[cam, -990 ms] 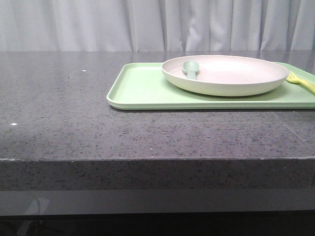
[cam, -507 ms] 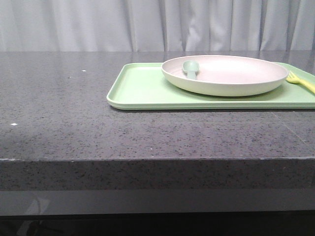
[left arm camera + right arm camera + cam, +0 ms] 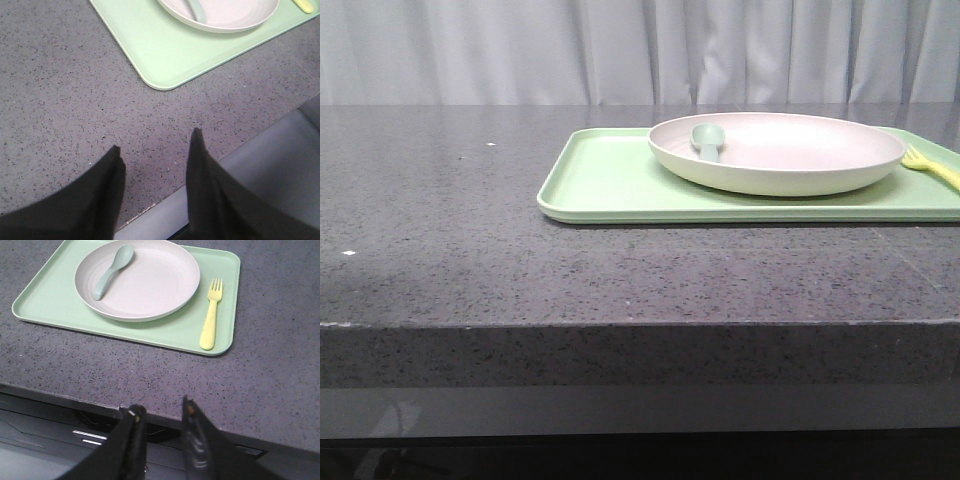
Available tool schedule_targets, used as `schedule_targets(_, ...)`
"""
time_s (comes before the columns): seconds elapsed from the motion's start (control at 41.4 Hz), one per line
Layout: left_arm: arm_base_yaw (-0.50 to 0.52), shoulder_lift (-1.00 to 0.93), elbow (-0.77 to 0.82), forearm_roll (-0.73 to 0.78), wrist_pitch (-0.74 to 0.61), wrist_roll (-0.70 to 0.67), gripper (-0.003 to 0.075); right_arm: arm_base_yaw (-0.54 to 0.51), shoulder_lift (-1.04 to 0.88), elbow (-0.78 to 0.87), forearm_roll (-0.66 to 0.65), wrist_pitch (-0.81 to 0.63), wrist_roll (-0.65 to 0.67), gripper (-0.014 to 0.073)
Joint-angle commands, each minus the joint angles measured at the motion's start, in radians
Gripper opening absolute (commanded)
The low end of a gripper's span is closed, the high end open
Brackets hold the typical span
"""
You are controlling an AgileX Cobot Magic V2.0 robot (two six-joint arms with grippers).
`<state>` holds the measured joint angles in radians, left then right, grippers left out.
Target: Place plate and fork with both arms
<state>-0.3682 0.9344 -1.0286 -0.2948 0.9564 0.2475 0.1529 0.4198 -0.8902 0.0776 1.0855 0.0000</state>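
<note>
The off-white round plate sits on a light green tray at the right of the front view. It also shows in the right wrist view and partly in the left wrist view. The yellow fork lies on the tray beside the plate; its tines show at the front view's right edge. My left gripper is open and empty over the counter's front edge, short of the tray corner. My right gripper is open and empty over the counter's front edge, well short of the tray.
A pale grey-green spoon lies in the plate; it also shows in the front view. The dark speckled stone counter spreads left of the tray. A grey curtain hangs behind. Neither arm shows in the front view.
</note>
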Motion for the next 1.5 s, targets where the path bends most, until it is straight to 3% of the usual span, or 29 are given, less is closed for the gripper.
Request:
schedule_targets(0.0, 0.001, -0.004, -0.025, -0.011, -0.067, 0.000, 0.0113, 0.000, 0.010, -0.019, -0.007, -0.075, -0.007, 0.0017)
schedule_targets(0.072, 0.001, -0.004, -0.025, -0.009, -0.087, 0.000, 0.0008, 0.000, 0.010, -0.019, -0.007, -0.075, -0.007, -0.0074)
schedule_targets(0.097, 0.001, -0.004, -0.025, -0.009, -0.099, 0.000, -0.0020, 0.000, 0.010, -0.019, -0.007, -0.075, -0.007, -0.0068)
schedule_targets(0.241, 0.001, -0.004, -0.025, -0.009, -0.156, -0.009, -0.0020, 0.000, 0.010, -0.019, -0.007, -0.070, -0.007, -0.0068)
schedule_targets(0.7, -0.005, -0.004, -0.023, -0.009, -0.164, -0.009, -0.0020, 0.000, 0.010, -0.019, -0.007, -0.070, -0.007, -0.0068)
schedule_targets(0.869, 0.022, -0.109, 0.027, 0.054, -0.215, 0.002, -0.0020, 0.000, 0.010, -0.019, -0.007, -0.070, -0.007, -0.0068)
schedule_targets(1.183, 0.262, -0.565, 0.552, 0.088, -0.666, 0.002, -0.0020, 0.000, 0.011, -0.019, -0.007, -0.070, -0.007, -0.0068)
schedule_targets(1.328, 0.312, -0.735, 0.766, 0.088, -0.839, 0.002, -0.0020, 0.000, 0.011, -0.019, -0.007, -0.070, -0.007, -0.0068)
schedule_targets(1.473, 0.322, -0.854, 0.903, 0.051, -0.920, -0.046, -0.0020, 0.000, 0.011, -0.019, -0.007, -0.070, -0.007, -0.0068)
